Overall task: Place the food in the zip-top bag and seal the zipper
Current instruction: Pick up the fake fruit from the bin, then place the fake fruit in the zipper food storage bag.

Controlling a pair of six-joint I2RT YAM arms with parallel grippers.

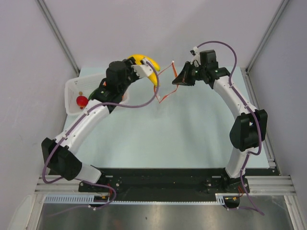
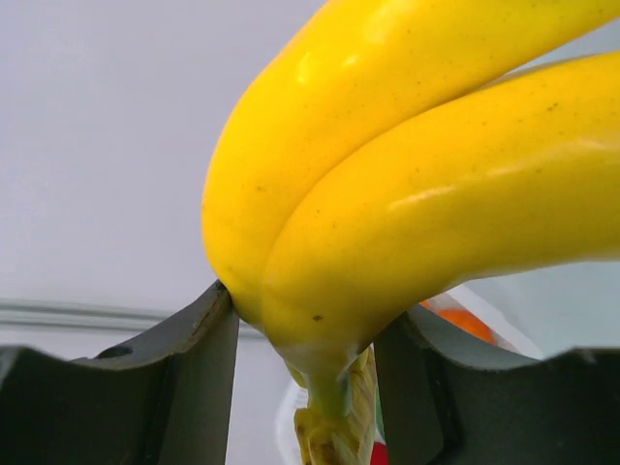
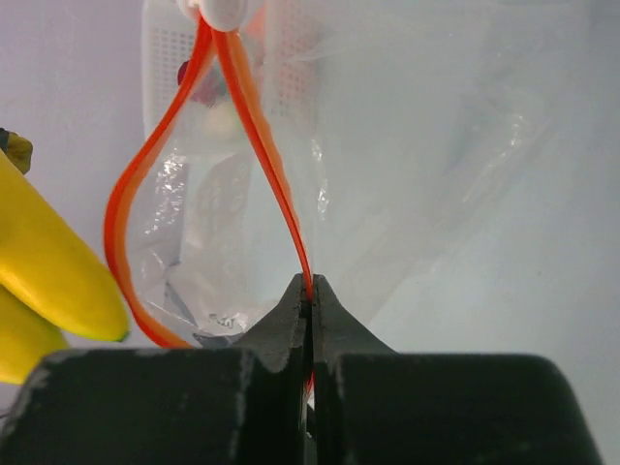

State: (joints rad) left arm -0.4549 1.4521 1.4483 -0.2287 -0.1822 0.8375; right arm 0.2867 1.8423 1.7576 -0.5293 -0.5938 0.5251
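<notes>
The left fingers (image 2: 184, 387) are clamped on the banana bunch (image 2: 387, 194) at its stem end, one finger on each side. That leaves the curved bodies sticking out ahead, free to lead into the bag (image 3: 407, 165). In the top view the bunch hangs above the tabletop (image 1: 182, 134) at upper centre, just left of the bag.

The right fingers (image 3: 291, 320) are pressed together on one side of the zipper (image 3: 254, 136), holding that lip up. The other side of the strip bows away toward the left of the wrist frame, so the mouth gapes as a loop facing the bananas. The bunch sits at that frame's left edge, beside the loop and not yet through it.

A red fruit (image 1: 82, 100) waits in the tray (image 1: 72, 86) at the left. The film is floppy, so a push on the lip could fold the mouth shut.
</notes>
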